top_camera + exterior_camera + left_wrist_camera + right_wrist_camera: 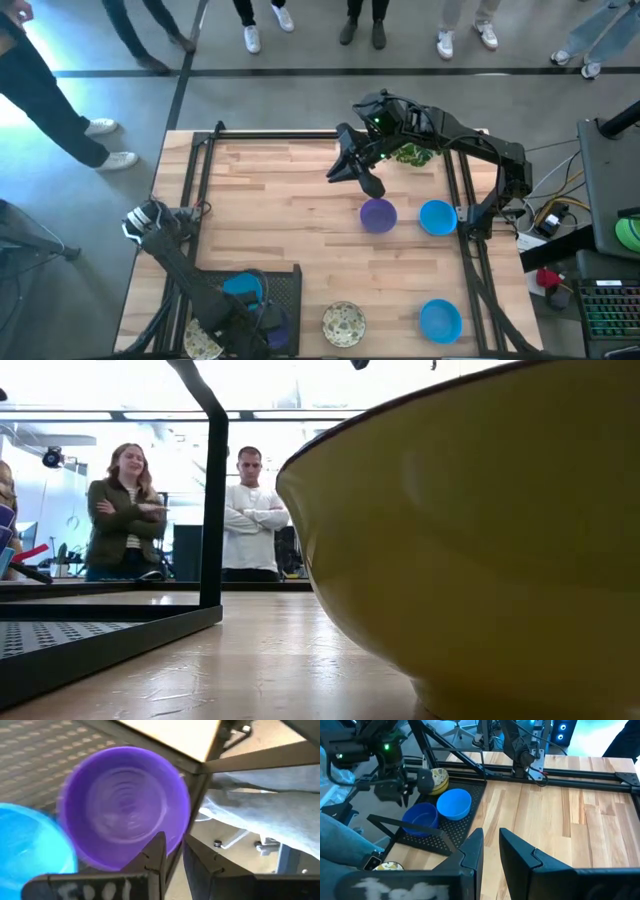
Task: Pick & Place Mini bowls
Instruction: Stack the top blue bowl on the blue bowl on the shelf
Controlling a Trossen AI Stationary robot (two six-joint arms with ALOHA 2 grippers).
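A black perforated tray (290, 275) at the table's near left corner holds a purple mini bowl (125, 815) and a bright blue one (27, 850), standing upright side by side. My left gripper (172, 847) hovers open just above the purple bowl's rim, one finger over the inside and one outside it; in the right wrist view it (402, 790) hangs clear of the bowl. On the wood stand a purple bowl (378, 215), two blue bowls (437, 217) (440, 320) and a cream speckled bowl (343, 322). My right gripper (368, 185) waits open, high over the table's far middle.
Another cream bowl (203, 340) sits inside the tray, at its left end. A green leafy plant (412, 153) lies under the right arm at the far side. Black frame rails (205, 170) run along the table's edges. People stand beyond the far edge (250, 510).
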